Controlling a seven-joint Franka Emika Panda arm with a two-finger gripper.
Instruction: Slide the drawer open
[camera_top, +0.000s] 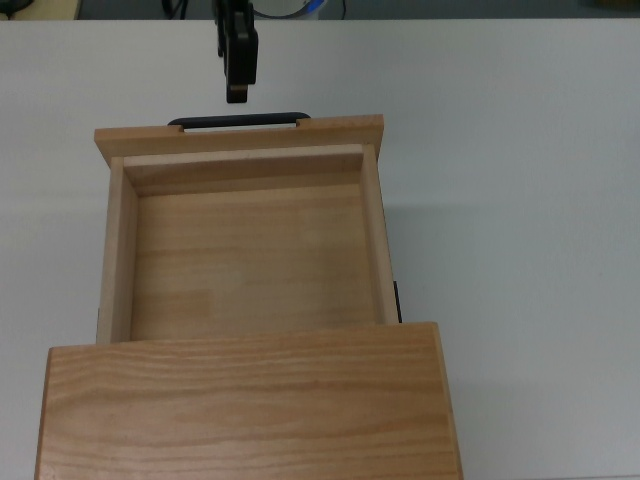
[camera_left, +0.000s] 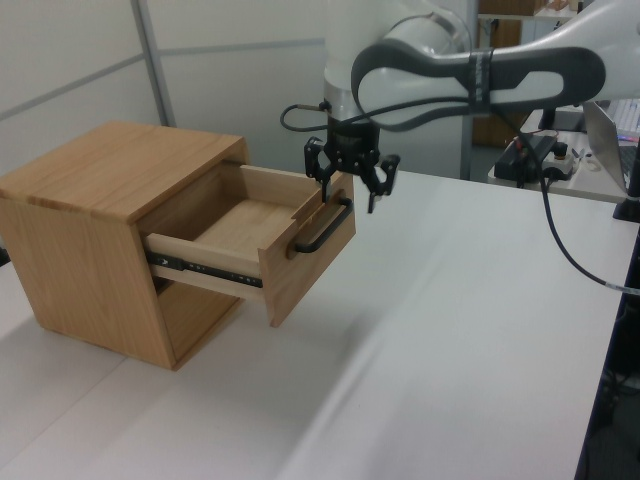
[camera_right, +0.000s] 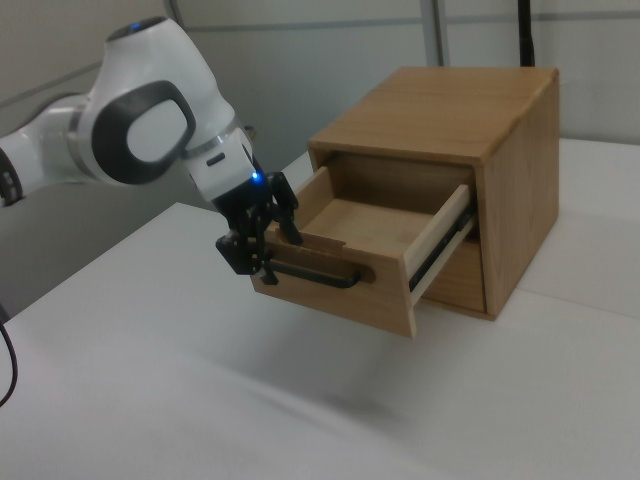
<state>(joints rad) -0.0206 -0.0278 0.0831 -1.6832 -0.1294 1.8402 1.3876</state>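
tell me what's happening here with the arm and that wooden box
A robot arm has been working on a wooden cabinet on a white table. The drawer stands pulled well out and looks empty inside. The claw is open and off the black handle, hanging just above it, so the drawer looks opened.
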